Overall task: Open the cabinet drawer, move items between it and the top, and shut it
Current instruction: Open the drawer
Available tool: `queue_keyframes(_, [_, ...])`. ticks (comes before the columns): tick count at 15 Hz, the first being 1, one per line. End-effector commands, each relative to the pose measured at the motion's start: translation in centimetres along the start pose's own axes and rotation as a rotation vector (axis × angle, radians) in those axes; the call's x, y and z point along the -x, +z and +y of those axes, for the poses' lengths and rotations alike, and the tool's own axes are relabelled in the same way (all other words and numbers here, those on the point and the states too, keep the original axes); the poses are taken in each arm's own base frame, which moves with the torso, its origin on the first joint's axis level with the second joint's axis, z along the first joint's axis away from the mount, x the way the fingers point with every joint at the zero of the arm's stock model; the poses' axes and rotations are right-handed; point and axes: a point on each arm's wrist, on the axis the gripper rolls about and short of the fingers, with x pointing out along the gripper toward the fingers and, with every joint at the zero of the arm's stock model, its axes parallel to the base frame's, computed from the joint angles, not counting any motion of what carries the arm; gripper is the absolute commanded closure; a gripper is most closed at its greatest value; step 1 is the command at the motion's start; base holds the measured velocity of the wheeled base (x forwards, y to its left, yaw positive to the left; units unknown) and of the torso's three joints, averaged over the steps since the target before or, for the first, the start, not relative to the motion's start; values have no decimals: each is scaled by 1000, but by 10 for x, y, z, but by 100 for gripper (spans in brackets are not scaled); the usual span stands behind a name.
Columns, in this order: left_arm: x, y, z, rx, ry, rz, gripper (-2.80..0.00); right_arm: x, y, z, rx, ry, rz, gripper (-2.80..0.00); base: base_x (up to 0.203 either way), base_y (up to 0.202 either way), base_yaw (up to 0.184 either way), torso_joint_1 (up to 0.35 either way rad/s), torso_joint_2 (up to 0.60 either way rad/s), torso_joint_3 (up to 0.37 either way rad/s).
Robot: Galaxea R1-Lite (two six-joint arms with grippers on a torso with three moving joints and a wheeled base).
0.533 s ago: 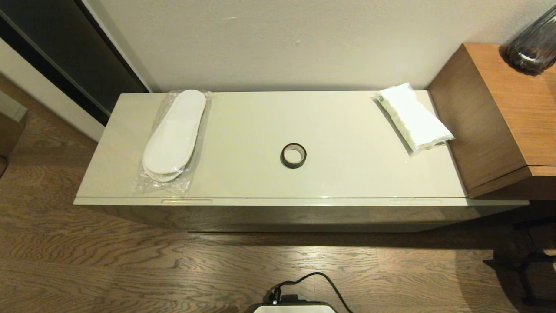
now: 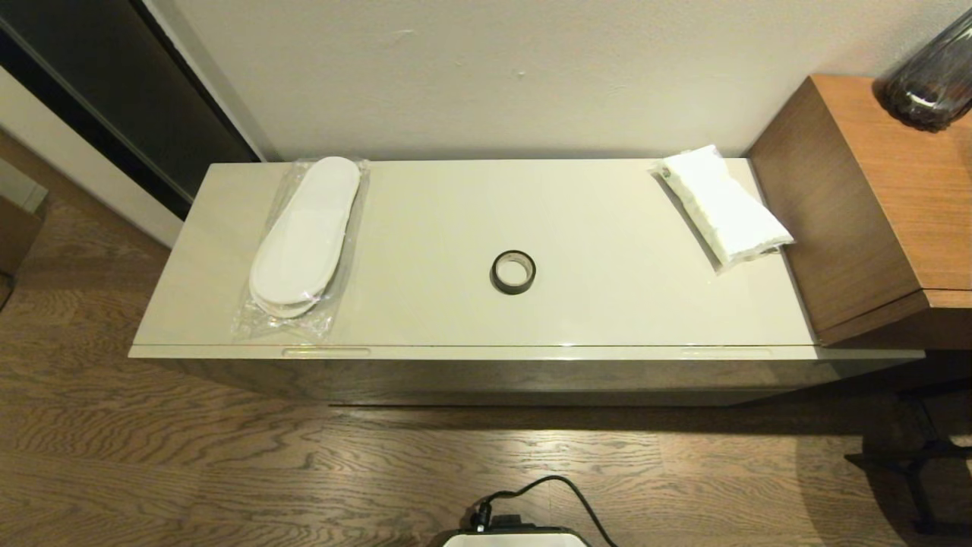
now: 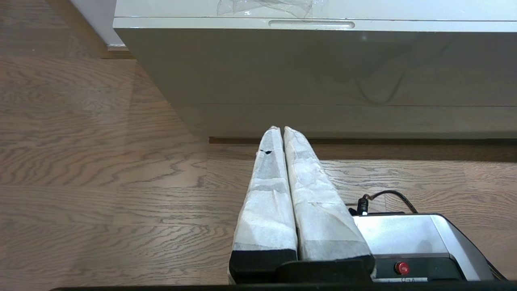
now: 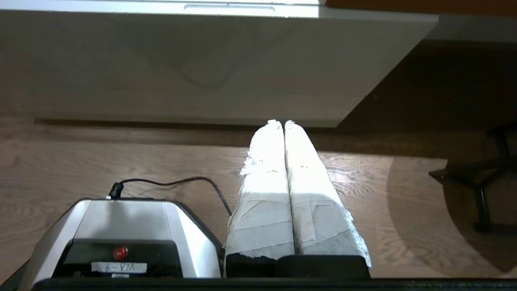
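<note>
The glossy cream top [image 2: 607, 228] carries white slippers in a clear bag [image 2: 304, 239] at the left, a small black tape roll [image 2: 512, 271] in the middle and a white soft pack [image 2: 725, 205] at the right. The drawer is closed; its cream front edge shows two slim handle strips, one on the left [image 2: 326, 351] and one on the right [image 2: 725, 352]. Neither arm shows in the head view. My left gripper [image 3: 281, 129] is shut and empty, held high before the cabinet front [image 3: 323, 68], back from the left handle strip [image 3: 312, 24]. My right gripper [image 4: 281, 122] is shut and empty, back from the right handle strip [image 4: 229, 7].
A brown wooden unit [image 2: 873, 197] abuts the cabinet's right end, with a dark glass vase [image 2: 930, 76] on it. My base with a black cable [image 2: 516, 524] stands on the wood floor in front. A dark stand [image 2: 923, 456] is at the right.
</note>
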Motion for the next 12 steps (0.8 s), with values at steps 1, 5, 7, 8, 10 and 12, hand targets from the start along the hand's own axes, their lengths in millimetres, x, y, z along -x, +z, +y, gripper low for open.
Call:
queue_keyframes(1, [0,0,0,2,0,1,0,5,9,0,-6,-2,6,0,0,0,0,0,0,0])
queue_keyframes(5, [0,0,0,0,0,1,0,6,96,-4,-132,12,45,0,0,0,0,0,0,0])
queue_keyframes(7, [0,0,0,1,0,1,0,-25,158,-7,-207,10,172,0,0,0,0,0,0,0])
queue_keyframes(8, [0,0,0,2,0,1,0,-42,180,-8,-234,11,259,0,0,0,0,0,0,0])
queue_keyframes(10, [0,0,0,1,0,1,0,-92,204,-8,-282,37,488,0,0,0,0,0,0,0])
queue_keyframes(12, [0,0,0,0,0,1,0,-152,195,-6,-329,42,740,0,0,0,0,0,0,0])
